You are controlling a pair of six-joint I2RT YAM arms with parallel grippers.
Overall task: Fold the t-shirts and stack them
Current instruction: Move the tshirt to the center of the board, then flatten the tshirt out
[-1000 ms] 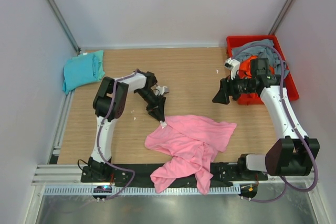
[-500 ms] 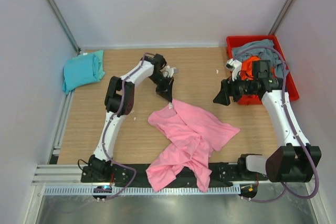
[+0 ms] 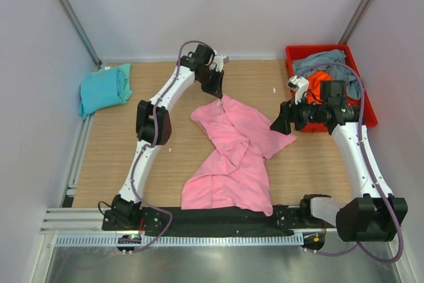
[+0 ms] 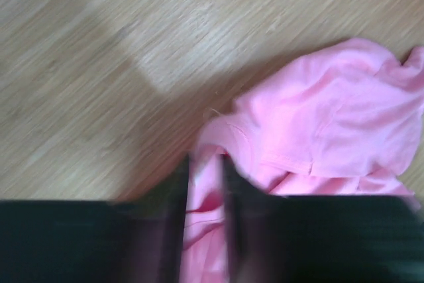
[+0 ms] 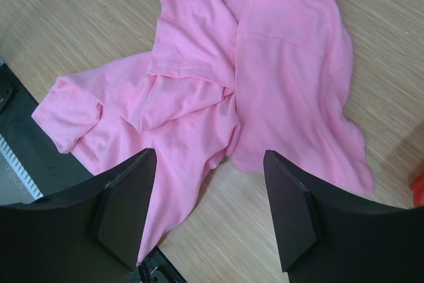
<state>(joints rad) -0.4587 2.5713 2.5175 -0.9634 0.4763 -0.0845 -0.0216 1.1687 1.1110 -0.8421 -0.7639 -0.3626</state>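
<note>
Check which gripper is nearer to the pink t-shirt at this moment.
Left. The left gripper is shut on the far end of the pink t-shirt, pinching the cloth. The right gripper hangs open over the shirt's right edge and appears clear of it.

Soft, even light from overhead makes the top view bright and sharp, with only faint shadows on the desk (image 3: pixel 245 77). The left wrist view is motion-blurred, the left gripper (image 4: pixel 205 164) smeared dark, a broad shadow beside the pink t-shirt (image 4: pixel 331 111). The right wrist view is crisp.
</note>
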